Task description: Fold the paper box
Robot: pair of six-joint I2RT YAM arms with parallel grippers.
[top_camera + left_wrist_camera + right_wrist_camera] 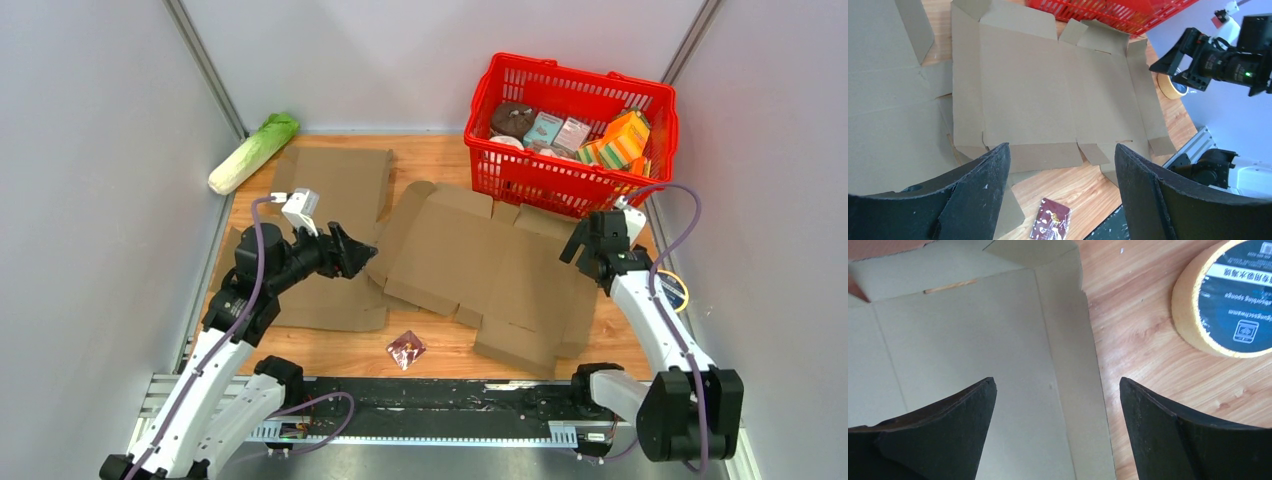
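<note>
The box (480, 265) lies flat and unfolded in the middle of the table, just in front of the red basket (560, 65). The left gripper (365, 250) hovers at the box's left edge, with jaws wide apart and holding nothing. The right gripper (585, 262) is over the right flap, also spread and empty. A second cardboard (335, 190) lies to the left and a sponge (1228, 300) to the right.

table (430, 160): wooden | on it: paper box (480, 260) (flat), second cardboard (345, 180), basket (540, 180), cabbage (253, 152), packet (406, 350), sponge (1233, 295)
</note>
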